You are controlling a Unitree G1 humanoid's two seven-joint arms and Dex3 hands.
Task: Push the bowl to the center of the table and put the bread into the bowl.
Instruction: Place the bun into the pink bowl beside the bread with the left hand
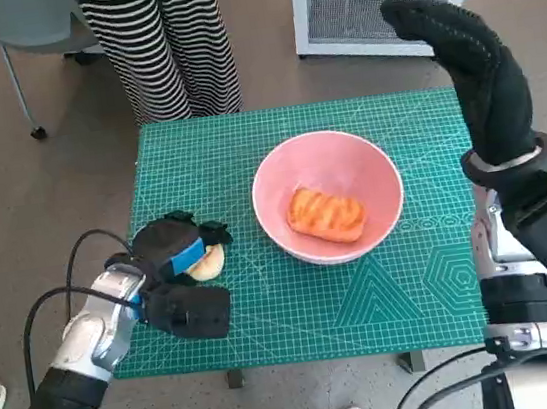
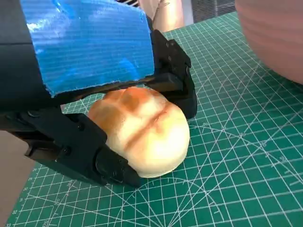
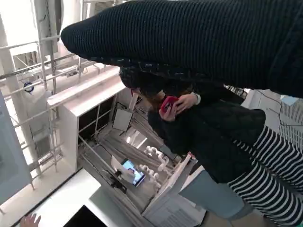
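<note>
We noted the left hand [image 1: 172, 263] with fingers [image 2: 113, 170] grasping a roll [image 2: 142, 130] on the surface [image 1: 265, 296], ready for lifting. Bowl [image 1: 328, 195] sat beyond them, mid-surface, holding bread [image 1: 326, 214]. Right hand [image 1: 474, 77] was raised clear, fingers together, empty.

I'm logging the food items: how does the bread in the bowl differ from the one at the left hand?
The bread in the bowl is orange-brown, oblong and ridged; the bread at the left hand is pale, round, with a toasted top. The first lies inside the pink bowl; the second sits on the green mat, between the left hand's fingers. Both are baked goods.
</note>
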